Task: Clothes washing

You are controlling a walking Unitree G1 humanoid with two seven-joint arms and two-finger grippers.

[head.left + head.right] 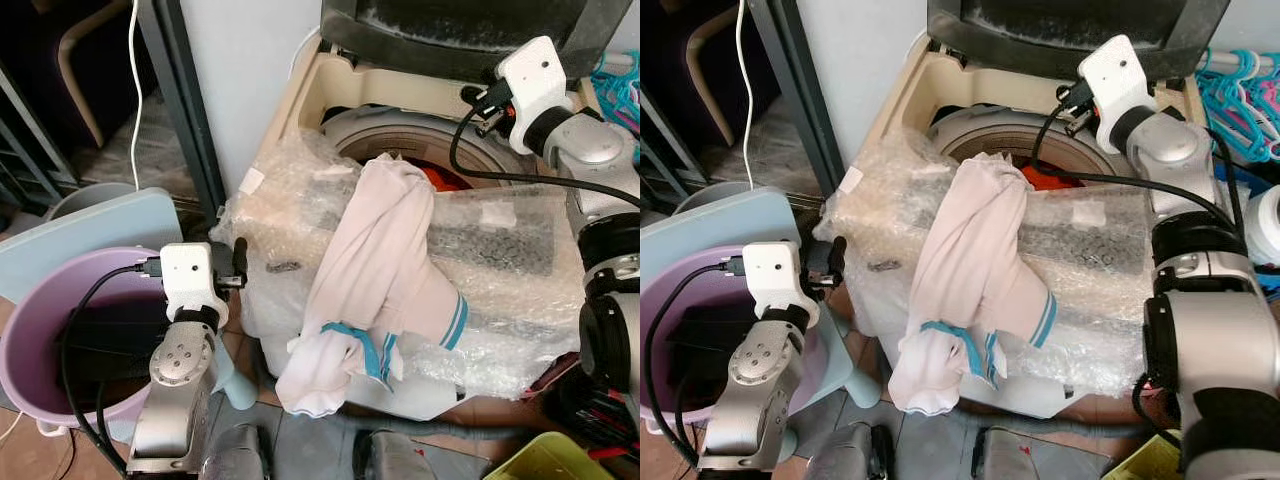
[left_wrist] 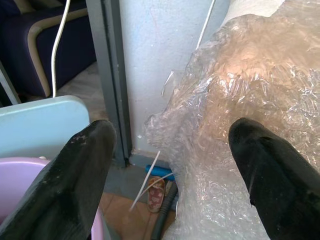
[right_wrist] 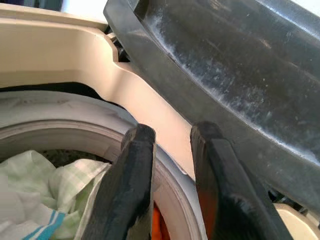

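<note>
In the head views, a top-loading washing machine (image 1: 300,110) stands wrapped in bubble wrap (image 1: 500,250), its dark lid (image 1: 450,30) raised and cut off by the frame's top. A white garment with teal stripes (image 1: 370,290) hangs over the front rim, half in the drum, half down the front; something orange (image 1: 445,180) peeks from the drum behind it. The right pincer (image 1: 1068,108) hovers above the drum's back rim, well apart from the garment. The left pincer (image 1: 238,262) sits beside a purple tub (image 1: 30,340), whose contents are dark and hard to make out. The left wrist view shows its fingers (image 2: 75,185) spread wide, empty, facing bubble wrap. The right wrist view shows narrow, empty fingers (image 3: 130,185) over checked cloth (image 3: 65,185) in the drum.
</note>
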